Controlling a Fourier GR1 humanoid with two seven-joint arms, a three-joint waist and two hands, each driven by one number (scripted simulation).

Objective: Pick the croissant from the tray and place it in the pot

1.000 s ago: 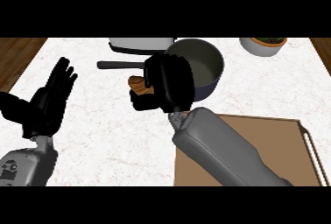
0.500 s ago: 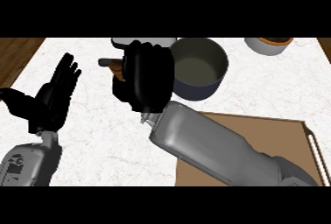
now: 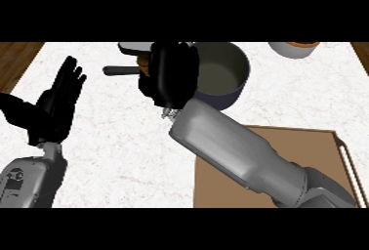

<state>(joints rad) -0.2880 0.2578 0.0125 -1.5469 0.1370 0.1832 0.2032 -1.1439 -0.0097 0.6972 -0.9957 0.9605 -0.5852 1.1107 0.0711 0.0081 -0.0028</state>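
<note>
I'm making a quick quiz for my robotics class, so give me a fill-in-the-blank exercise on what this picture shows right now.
1. The right robot hand is curled round the ____, of which only a brown bit shows.
2. That hand hangs beside the dark blue ____, at its left rim.
3. The brown tray lies at the view's lower ____.
4. The left robot hand rests with its fingers ____ at the view's left.

Missing words: croissant; pot; right; open
</note>
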